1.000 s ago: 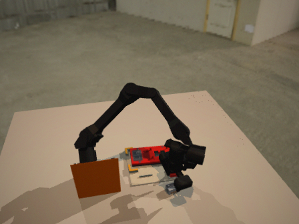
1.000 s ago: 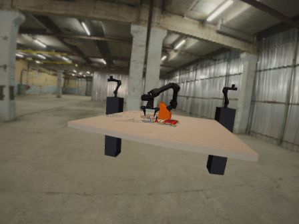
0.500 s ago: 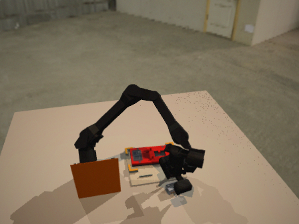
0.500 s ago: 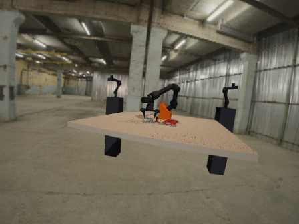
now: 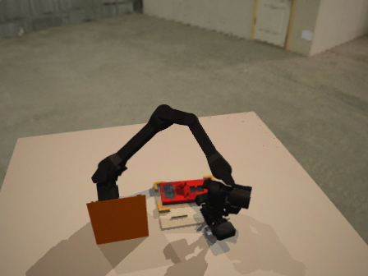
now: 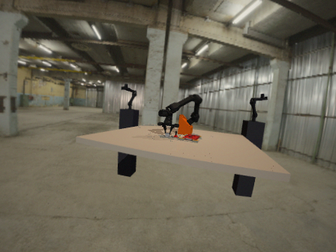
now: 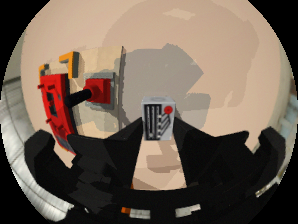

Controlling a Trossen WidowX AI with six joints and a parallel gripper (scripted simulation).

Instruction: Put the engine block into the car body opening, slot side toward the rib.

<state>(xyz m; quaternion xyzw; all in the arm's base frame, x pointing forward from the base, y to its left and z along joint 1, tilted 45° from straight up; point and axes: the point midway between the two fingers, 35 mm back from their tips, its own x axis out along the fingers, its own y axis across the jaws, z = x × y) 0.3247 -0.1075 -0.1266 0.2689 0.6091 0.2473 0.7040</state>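
The grey engine block (image 7: 159, 120) (image 5: 209, 232) stands upright on the table, between the fingertips. Its face with dark slots and a red round spot shows in the wrist view. My gripper (image 7: 157, 120) (image 6: 167, 133) is shut on the engine block, one finger against each side, low at the table. The red car body (image 7: 56, 83) (image 5: 177, 200) (image 6: 193, 137) lies flat, left of the gripper in the wrist view. Dark recesses show in it, but I cannot tell which is the opening or make out the rib. The arm hides the car body's right end in the top view.
The car body lies between yellow corner brackets (image 7: 75, 64) (image 5: 163, 209) on a pale board (image 7: 104, 56) (image 5: 168, 224). A red block with a black rod (image 7: 79, 97) stands on a grey pad there. An orange upright panel (image 5: 119, 219) (image 6: 184, 127) stands near the arm's base.
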